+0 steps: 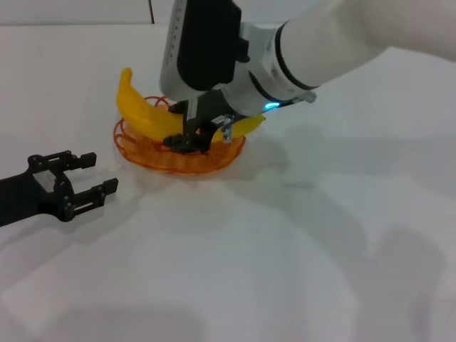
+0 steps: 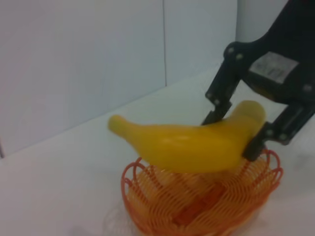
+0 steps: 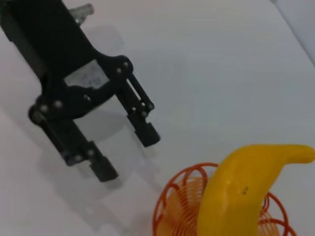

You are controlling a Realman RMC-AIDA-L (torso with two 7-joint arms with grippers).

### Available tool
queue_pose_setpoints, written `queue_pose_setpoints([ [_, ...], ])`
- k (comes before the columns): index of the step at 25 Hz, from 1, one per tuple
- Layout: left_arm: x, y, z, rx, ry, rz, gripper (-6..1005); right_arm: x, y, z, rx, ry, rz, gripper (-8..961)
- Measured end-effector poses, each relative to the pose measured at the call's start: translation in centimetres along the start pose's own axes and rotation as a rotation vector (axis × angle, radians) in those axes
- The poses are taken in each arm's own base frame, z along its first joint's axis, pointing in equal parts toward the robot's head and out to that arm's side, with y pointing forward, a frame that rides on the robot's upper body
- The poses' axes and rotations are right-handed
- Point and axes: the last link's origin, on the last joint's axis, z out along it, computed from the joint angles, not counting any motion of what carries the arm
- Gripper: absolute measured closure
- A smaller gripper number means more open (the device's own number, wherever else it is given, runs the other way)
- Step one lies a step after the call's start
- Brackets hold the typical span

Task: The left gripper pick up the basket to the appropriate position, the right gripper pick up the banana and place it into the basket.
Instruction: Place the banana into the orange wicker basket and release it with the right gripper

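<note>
While your right gripper (image 1: 196, 135) clamps the banana (image 1: 146, 114) over the basket (image 1: 178, 158), the fruit hangs above its rim. Your left gripper (image 1: 91, 178) rests spread wide on the table (image 1: 299, 249) nearby.

The bench (image 1: 285, 271) is a plain white surface that fills almost the whole head view. The basket (image 1: 153, 155), an orange wire one with a looped rim, stands directly on it, toward the far left part. The banana (image 1: 142, 112) does not lie on the bench; it is over the basket. Soft grey shadows fall on the white surface to the right of the basket and near the front edge.
</note>
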Motion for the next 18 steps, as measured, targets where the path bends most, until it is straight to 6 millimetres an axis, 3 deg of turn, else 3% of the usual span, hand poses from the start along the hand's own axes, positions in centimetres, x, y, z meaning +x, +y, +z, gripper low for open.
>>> queue_pose_setpoints([
  [9, -0.1, 0.1, -0.1, 0.001, -0.001, -0.003, 375, -0.1, 0.1, 0.4, 0.015, -0.016, 0.007, 447],
  [15, -0.4, 0.2, -0.1, 0.002, -0.002, -0.013, 375, 2.0, 0.1, -0.6, 0.039, -0.044, 0.053, 232],
  [18, -0.5, 0.3, -0.2, 0.002, -0.001, -0.021, 375, 3.1, 0.0, -1.7, 0.063, -0.076, 0.079, 185],
])
